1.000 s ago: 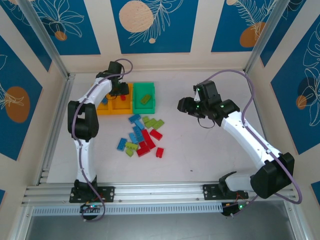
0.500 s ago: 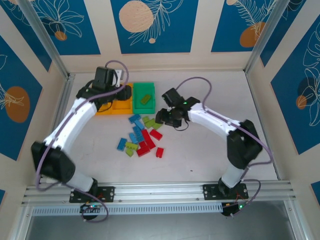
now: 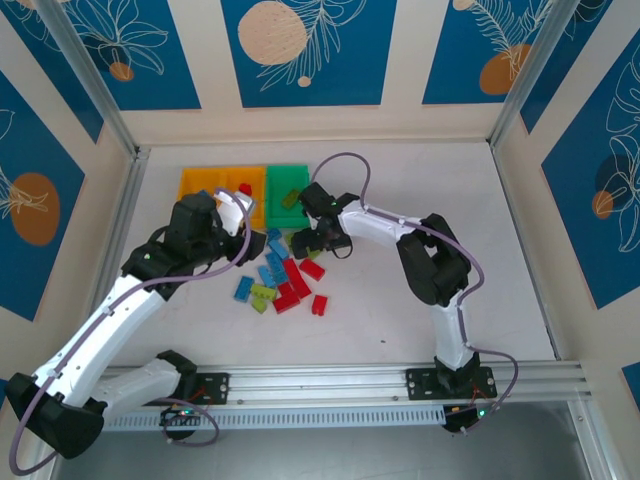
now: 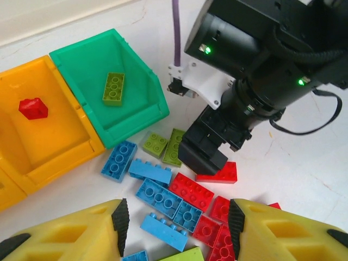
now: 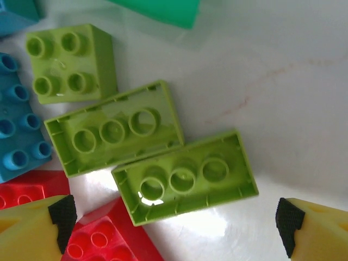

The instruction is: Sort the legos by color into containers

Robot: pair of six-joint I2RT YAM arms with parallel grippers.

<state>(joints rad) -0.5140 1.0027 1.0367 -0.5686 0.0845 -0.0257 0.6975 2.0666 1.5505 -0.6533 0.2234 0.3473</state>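
Fingers (image 5: 61,216) of the right gripper (image 5: 173,218) stand wide apart and empty, straddling two upturned lime bricks (image 5: 185,176) at mid-frame. Left gripper (image 4: 175,223) hangs part-open, holding nothing, over the loose pile (image 4: 163,198). At upper left, the green bin (image 4: 136,95) holds one lime brick (image 4: 113,88) — the orange bin (image 4: 68,138) a red one (image 4: 33,108).

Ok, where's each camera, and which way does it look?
Top external: high behind the arms, looking down at the table; both arms show.
Left wrist: on the left arm, facing down at containers and legos; own yellow fingers show.
Right wrist: on the right arm, close above lime legos; own fingertips show.
Shared: both wrists see those lime legos.
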